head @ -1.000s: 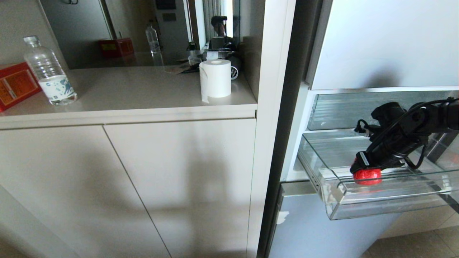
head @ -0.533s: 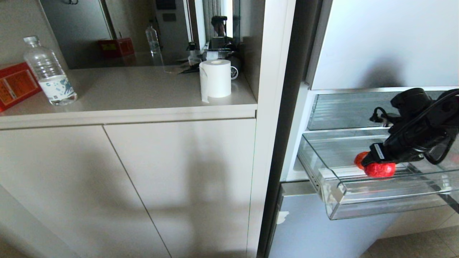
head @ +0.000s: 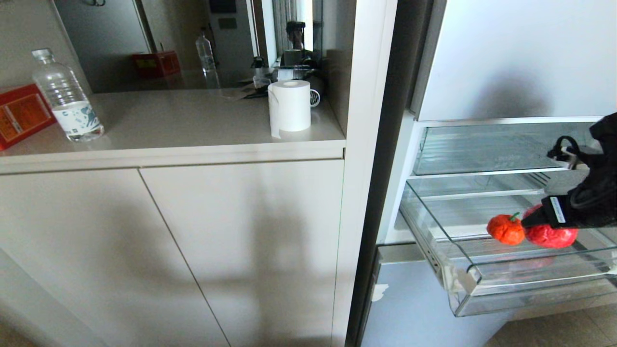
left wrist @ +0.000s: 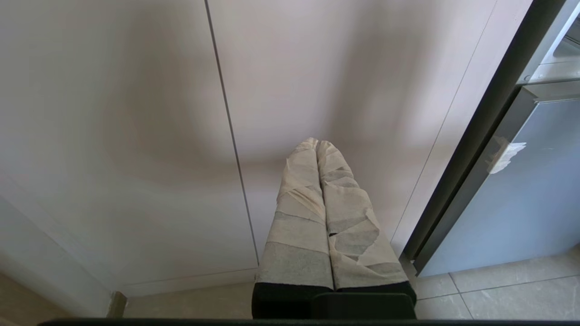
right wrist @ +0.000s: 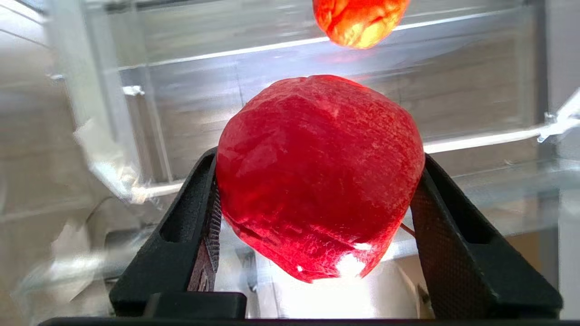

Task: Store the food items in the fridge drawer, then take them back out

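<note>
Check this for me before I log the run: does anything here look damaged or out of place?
One thing: the drawer has a whitish tape patch on its front corner, suggesting a repair. A similar white scrap sticks to the grey fridge panel below. Otherwise nothing is spilled; the orange fruit sits in the drawer.

A water bottle (head: 66, 96), red box (head: 19, 114) and paper roll (head: 289, 106) stand on the counter (head: 183, 123).

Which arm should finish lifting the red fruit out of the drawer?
Right. Its pincer already grips the red fruit over the fridge drawer, beside the orange fruit. The left pincer hangs shut by the cabinet doors.
</note>
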`<state>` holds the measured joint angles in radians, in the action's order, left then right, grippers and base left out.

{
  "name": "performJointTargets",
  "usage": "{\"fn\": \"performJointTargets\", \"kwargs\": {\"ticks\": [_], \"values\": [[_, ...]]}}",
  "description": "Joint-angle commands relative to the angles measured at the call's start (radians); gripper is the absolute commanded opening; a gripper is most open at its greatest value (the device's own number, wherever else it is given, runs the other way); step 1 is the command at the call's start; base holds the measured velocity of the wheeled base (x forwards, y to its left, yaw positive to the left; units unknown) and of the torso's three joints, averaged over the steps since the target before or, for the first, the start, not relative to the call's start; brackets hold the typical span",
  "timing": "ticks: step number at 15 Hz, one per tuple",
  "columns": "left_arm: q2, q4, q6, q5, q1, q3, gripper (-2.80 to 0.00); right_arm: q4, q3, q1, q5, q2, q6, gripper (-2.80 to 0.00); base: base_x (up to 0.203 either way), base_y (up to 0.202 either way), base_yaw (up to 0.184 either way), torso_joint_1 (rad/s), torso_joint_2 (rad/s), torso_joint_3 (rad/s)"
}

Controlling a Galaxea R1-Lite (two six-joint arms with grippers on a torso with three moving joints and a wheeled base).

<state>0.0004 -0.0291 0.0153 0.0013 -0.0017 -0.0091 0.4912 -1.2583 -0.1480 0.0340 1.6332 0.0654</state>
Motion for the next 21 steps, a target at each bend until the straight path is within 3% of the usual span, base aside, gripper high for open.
{"fn": "performJointTargets", "kwargs": {"ticks": [1, 6, 8, 13, 17, 21], "values": [[0.000, 0.000, 0.000, 0.000, 0.000, 0.000, -2.80, -0.030, 0.080, -0.011, 0.001, -0.144, -0.002, -2.80, 0.000, 0.000, 0.000, 0.000, 0.00, 0.000], [-0.001, 0.000, 0.000, 0.000, 0.000, 0.000, -2.80, -0.327, 0.264, -0.011, 0.005, -0.248, -0.055, -2.80, 0.000, 0.000, 0.000, 0.000, 0.00, 0.000], [0.000, 0.000, 0.000, 0.000, 0.000, 0.000, -2.80, -0.389, 0.321, -0.012, 0.010, -0.333, -0.058, -2.80, 0.000, 0.000, 0.000, 0.000, 0.00, 0.000], [0.000, 0.000, 0.000, 0.000, 0.000, 0.000, -2.80, -0.409, 0.369, -0.032, 0.012, -0.634, -0.059, -2.80, 0.000, 0.000, 0.000, 0.000, 0.00, 0.000], [0.000, 0.000, 0.000, 0.000, 0.000, 0.000, -2.80, -0.410, 0.456, -0.040, 0.015, -0.893, -0.007, -2.80, 0.000, 0.000, 0.000, 0.000, 0.00, 0.000], [0.000, 0.000, 0.000, 0.000, 0.000, 0.000, -2.80, -0.408, 0.602, -0.044, 0.097, -1.176, 0.063, -2.80, 0.000, 0.000, 0.000, 0.000, 0.00, 0.000]]}}
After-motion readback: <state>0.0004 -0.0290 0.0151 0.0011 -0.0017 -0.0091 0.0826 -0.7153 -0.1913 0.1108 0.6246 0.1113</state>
